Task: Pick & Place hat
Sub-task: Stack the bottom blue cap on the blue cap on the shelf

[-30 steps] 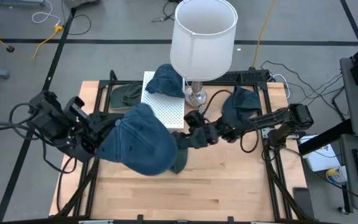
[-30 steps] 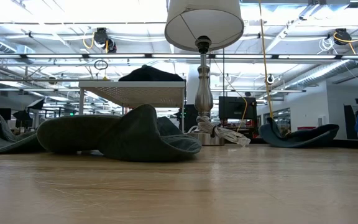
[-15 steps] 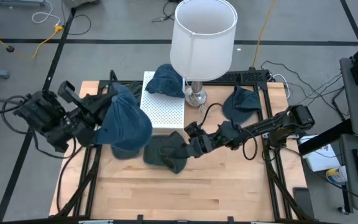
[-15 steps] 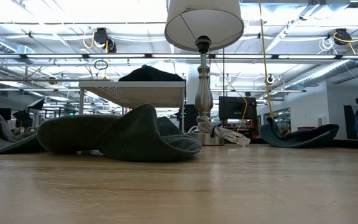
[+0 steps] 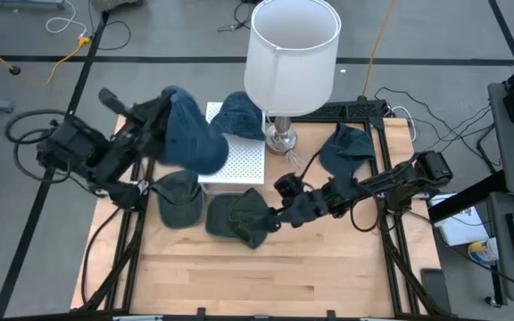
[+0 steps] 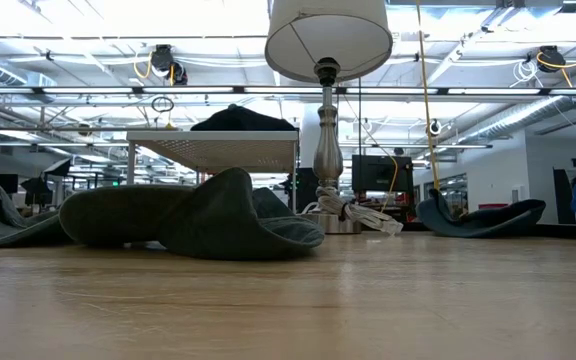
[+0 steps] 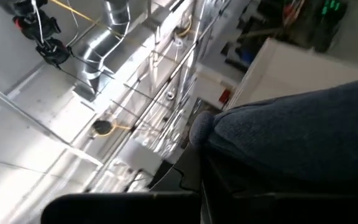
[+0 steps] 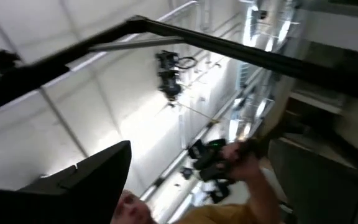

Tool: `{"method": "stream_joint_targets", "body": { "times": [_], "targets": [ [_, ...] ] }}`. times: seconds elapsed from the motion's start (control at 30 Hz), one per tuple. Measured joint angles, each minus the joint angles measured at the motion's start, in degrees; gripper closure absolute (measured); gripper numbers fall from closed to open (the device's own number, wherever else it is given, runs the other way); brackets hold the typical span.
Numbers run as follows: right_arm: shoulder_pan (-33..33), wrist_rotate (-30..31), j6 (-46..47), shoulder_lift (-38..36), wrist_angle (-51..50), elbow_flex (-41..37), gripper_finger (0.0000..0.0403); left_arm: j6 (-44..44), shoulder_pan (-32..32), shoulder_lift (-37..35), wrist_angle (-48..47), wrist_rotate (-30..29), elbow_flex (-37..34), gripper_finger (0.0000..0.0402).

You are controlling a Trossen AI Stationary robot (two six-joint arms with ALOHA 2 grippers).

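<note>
Blue hat up in the air, left side!
Left gripper (image 5: 161, 120) fingers clenched on the blue hat (image 5: 192, 138), held high to the left of the white perforated shelf (image 5: 239, 153); right gripper (image 5: 282, 217) fingers spread high above the dark green hat (image 5: 239, 217) on the bench (image 5: 266, 276).

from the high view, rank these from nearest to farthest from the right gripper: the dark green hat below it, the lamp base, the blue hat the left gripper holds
From the right gripper, open:
1. Dark green hat, well below it, mid-table.
2. Lamp base, behind it toward the table's back.
3. Blue hat, far across on the left, gripped by the left gripper.
</note>
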Motion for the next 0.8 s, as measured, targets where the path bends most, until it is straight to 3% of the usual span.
{"method": "stream_joint_targets", "body": {
  "times": [0.13, 0.43, 0.8],
  "targets": [
    [0.0, -0.4, 4.6, 0.0, 4.9, 0.0, 0.0028, 0.5, 5.2, 0.1, -7.0, 0.2, 0.0, 0.0400],
    [-0.8, -3.0, 9.1, -0.4, 9.4, 0.0, 0.0028, -7.6, 20.0, 1.1, -17.8, -1.5, -0.1, 0.0401],
    [-2.0, -2.6, 7.0, -0.8, 9.0, 0.0, 0.0028, -24.5, 37.3, 3.4, -28.0, -2.0, -0.1, 0.0401]
  ]
}}
